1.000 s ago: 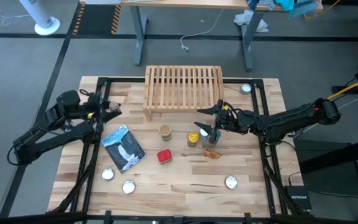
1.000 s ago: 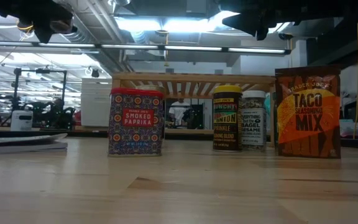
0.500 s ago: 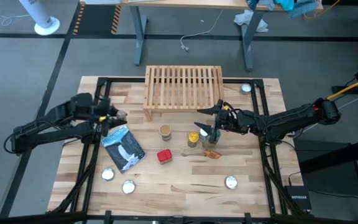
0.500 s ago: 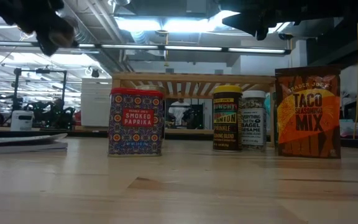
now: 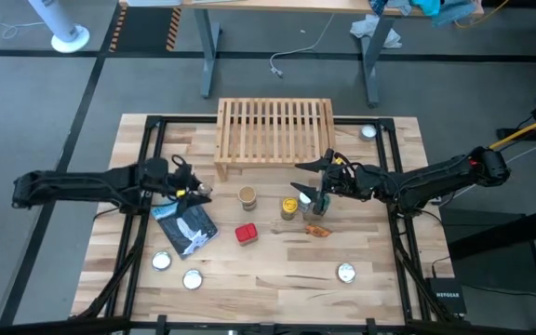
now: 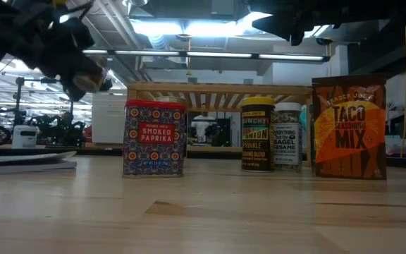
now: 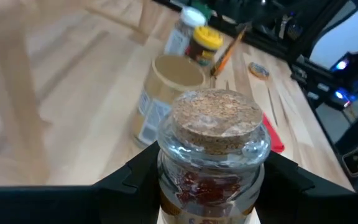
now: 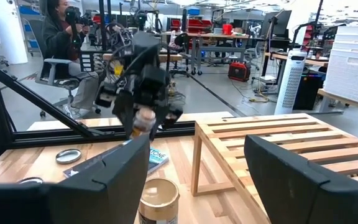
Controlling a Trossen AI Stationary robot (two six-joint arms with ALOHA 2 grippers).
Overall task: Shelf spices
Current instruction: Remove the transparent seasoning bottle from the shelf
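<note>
- Near edge of the tabletop (image 5: 277, 288): bare pale planks, with flat silver discs (image 5: 192, 278) lying towards the corners.
- Middle: square red tin (image 5: 246, 233), tan-lidded jar (image 5: 247, 195), yellow-lidded jar (image 5: 288, 207) and a glossy orange packet (image 5: 317, 229), all unshelved.
- Left gripper (image 5: 194, 191), near the left edge, clamps a round glass jar (image 7: 215, 155) with a rough cork stopper; smooth glass could slip, or bump the tan-lidded jar on the way in.
- Right gripper (image 5: 313, 180) hangs with fingers apart, holding nothing.
- Far edge: slatted wooden shelf (image 5: 274, 130), bare.
</note>
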